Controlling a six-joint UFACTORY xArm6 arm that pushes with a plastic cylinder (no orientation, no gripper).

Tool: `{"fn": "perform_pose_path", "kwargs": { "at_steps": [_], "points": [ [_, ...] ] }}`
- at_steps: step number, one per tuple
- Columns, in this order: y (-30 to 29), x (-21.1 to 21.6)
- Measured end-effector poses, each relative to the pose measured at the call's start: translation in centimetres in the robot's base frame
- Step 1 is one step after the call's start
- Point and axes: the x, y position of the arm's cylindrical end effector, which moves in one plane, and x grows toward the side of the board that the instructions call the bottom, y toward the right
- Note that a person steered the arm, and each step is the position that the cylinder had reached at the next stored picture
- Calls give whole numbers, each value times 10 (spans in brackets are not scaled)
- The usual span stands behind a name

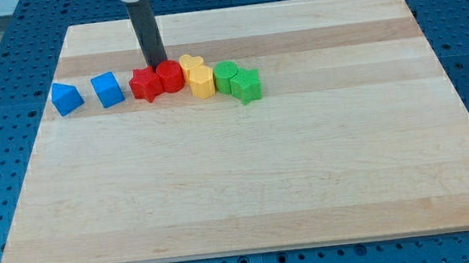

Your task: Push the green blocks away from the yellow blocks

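Note:
Two green blocks sit right of the yellow ones: a green block [227,76] touching the yellow block [201,82], and a green block [247,85] just to its lower right. A second yellow block [191,63] lies behind, at the upper left of the first. A red cylinder [170,75] and a red star-shaped block [146,85] adjoin the yellow blocks on the left. My tip [157,66] stands at the top edge of the red blocks, left of the yellow ones, apart from the green blocks.
A blue block [107,88] and a blue triangular block [66,98] lie further left in the same row. The wooden board [248,182] rests on a blue perforated table.

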Motion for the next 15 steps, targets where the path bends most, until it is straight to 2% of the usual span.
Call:
{"fn": "perform_pose_path", "kwargs": {
  "at_steps": [1, 3, 7, 10, 13, 15],
  "points": [
    [0, 9],
    [10, -4],
    [66, 21],
    [123, 23],
    [128, 42],
    [108, 50]
  ]
}}
